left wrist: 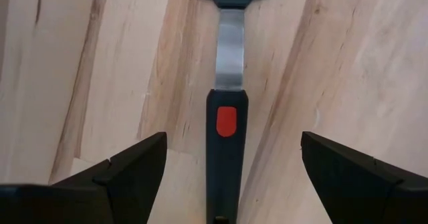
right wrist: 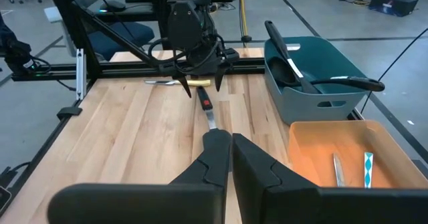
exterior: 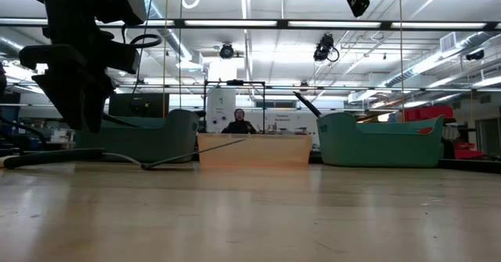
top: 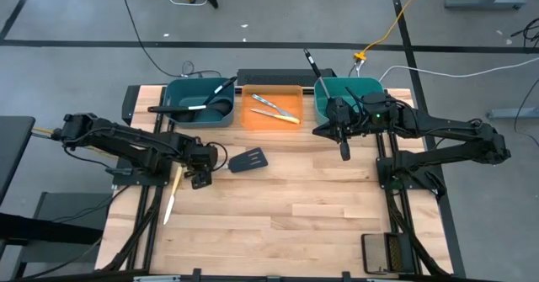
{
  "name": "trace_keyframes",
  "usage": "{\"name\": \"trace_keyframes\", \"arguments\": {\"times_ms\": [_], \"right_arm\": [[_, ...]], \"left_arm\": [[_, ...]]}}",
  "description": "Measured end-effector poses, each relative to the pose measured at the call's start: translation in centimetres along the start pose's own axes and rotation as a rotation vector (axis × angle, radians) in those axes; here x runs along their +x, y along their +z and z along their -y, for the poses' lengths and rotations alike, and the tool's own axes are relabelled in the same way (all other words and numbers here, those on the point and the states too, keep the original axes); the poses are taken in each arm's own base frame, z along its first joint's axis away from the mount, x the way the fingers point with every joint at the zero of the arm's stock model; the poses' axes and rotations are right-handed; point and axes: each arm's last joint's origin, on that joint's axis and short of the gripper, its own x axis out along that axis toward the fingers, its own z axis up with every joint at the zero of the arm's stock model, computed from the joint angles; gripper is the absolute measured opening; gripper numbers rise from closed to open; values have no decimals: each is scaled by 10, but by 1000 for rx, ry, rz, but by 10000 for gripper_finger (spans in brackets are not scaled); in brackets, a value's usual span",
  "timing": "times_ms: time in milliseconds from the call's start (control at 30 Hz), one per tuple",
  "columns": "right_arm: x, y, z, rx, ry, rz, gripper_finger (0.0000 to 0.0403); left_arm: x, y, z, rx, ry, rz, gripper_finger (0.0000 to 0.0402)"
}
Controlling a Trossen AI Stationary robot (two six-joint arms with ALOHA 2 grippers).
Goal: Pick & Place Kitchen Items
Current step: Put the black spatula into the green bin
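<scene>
Left gripper [left wrist: 227, 177] released, fingers straddling black slotted spatula [top: 247, 160] handle near orange bin [top: 272, 114]; right gripper [right wrist: 231, 158] clenched, empty.

Both arms are dark, nearly black, built of long boxy links joined by rounded, bulkier joint housings. The left arm [top: 126, 143] shows a pale yellowish stub at its outer end and thin black cable looping beside its wrist. The right arm [top: 438, 135] carries a small green light on top near the wrist, with dark cables bunched around that joint. The left gripper [left wrist: 227, 177] has two broad, matte black fingers [left wrist: 134, 167] with flat angled faces and faint seam lines. The right gripper [right wrist: 231, 150] has smooth, wedge-shaped black fingers on a wide rounded black body.
</scene>
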Motion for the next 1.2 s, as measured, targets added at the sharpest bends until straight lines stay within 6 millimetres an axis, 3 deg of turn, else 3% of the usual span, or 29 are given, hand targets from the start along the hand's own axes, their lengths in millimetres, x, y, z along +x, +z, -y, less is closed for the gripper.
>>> {"name": "trace_keyframes", "arguments": {"times_ms": [1200], "right_arm": [[0, 0, 0, 0, 0, 0, 27]], "left_arm": [[0, 0, 0, -20, -24, -8, 348]]}}
